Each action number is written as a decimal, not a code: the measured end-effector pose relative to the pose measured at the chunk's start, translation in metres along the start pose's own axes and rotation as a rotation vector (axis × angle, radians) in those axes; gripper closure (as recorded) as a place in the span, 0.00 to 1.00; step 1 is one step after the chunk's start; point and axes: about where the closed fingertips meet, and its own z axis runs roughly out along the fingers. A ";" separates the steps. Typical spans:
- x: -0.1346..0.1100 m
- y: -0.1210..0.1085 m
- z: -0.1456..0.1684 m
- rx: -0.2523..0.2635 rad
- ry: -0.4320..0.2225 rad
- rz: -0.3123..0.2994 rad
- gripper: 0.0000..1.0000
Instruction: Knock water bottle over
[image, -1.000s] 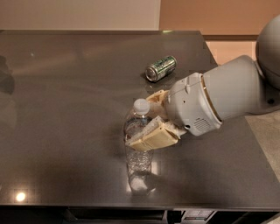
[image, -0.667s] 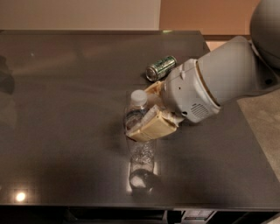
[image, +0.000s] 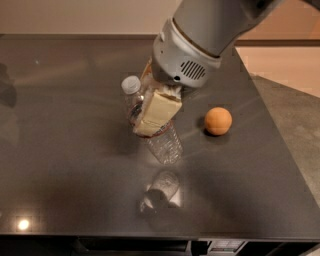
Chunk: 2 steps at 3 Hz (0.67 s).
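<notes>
The water bottle (image: 167, 145) is a clear ribbed plastic bottle with a white cap (image: 131, 84). It is tilted, with the cap up to the left and the base in the air above the dark table (image: 65, 165). My gripper (image: 151, 111) comes down from the upper right and sits over the bottle's middle, covering its label band. The green-and-silver can is hidden behind the arm or out of view.
An orange ball (image: 218, 121) lies on the table to the right of the bottle. The table's right edge (image: 277, 132) runs diagonally, with floor beyond it. The front edge is near the bottom of the view.
The bottle has gone from nearly upright to leaning, cap toward the upper left. The arm has moved over it from above. The orange ball now shows and the can does not.
</notes>
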 end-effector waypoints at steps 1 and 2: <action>-0.007 -0.008 0.020 -0.049 0.177 -0.116 1.00; 0.000 -0.016 0.047 -0.053 0.361 -0.203 1.00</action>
